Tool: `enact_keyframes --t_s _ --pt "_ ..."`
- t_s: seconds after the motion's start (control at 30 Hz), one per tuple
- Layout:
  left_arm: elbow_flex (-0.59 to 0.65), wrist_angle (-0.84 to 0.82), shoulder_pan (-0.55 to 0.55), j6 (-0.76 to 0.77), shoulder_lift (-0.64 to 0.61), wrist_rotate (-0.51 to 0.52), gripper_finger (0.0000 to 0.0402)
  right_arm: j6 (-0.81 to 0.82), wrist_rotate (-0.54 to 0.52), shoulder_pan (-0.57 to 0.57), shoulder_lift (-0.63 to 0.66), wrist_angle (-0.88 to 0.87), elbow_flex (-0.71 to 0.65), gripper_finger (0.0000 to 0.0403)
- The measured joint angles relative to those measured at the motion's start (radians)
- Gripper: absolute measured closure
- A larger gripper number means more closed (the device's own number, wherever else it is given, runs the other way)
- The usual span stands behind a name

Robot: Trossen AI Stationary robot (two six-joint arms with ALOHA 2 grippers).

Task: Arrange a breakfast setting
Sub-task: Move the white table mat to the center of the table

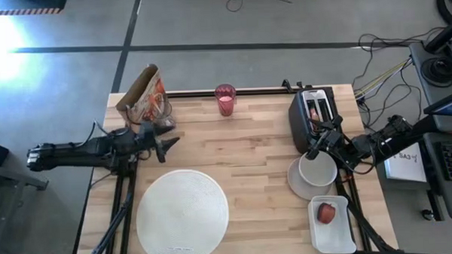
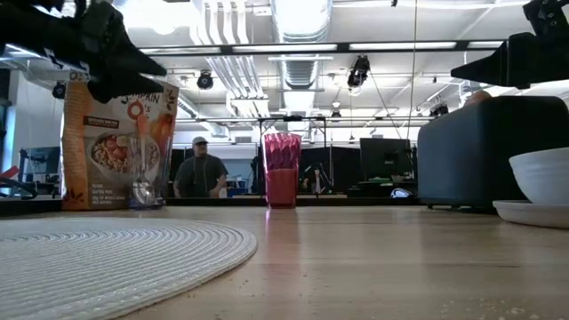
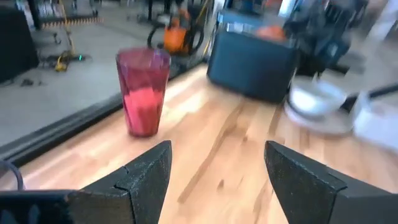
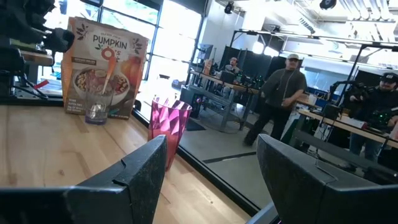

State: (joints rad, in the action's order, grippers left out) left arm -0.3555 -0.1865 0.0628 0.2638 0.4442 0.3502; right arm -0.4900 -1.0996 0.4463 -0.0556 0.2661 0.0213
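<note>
High view first: the table (image 1: 249, 152) carries my large round white placemat (image 1: 182, 216) at its near left, with the black toaster (image 1: 312, 118) standing at the far right. Just in front of the toaster, a small white bowl sits on a white plate, and nearer still a white rectangular tray (image 1: 333, 226) holds the red apple (image 1: 326, 212). At the far left stands the cereal bag (image 4: 106, 68); its front reads "PUMPKIN", and the smaller lines are too fine for me to read. A spoon in a clear glass (image 4: 97, 107) stands before it. The pink tumbler (image 1: 225, 100) is upright at the far edge, mid-table. My left hand (image 1: 165, 145) hovers beside the cereal, fingers spread wide, holding nothing. My right hand (image 1: 315, 144) hangs over the bowl, fingers wide and empty
</note>
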Motion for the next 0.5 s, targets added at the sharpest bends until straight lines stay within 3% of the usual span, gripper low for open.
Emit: enact_keyframes --t_s 0.17,0.5 --pt "-0.048 -0.074 0.0 0.05 0.11 -0.064 0.0161 0.0 0.0 0.0 0.0 0.0 0.0 0.0165" --pt "-0.193 -0.341 0.0 0.149 0.35 -0.358 0.0161 0.0 0.0 0.0 0.0 0.0 0.0 0.0165"
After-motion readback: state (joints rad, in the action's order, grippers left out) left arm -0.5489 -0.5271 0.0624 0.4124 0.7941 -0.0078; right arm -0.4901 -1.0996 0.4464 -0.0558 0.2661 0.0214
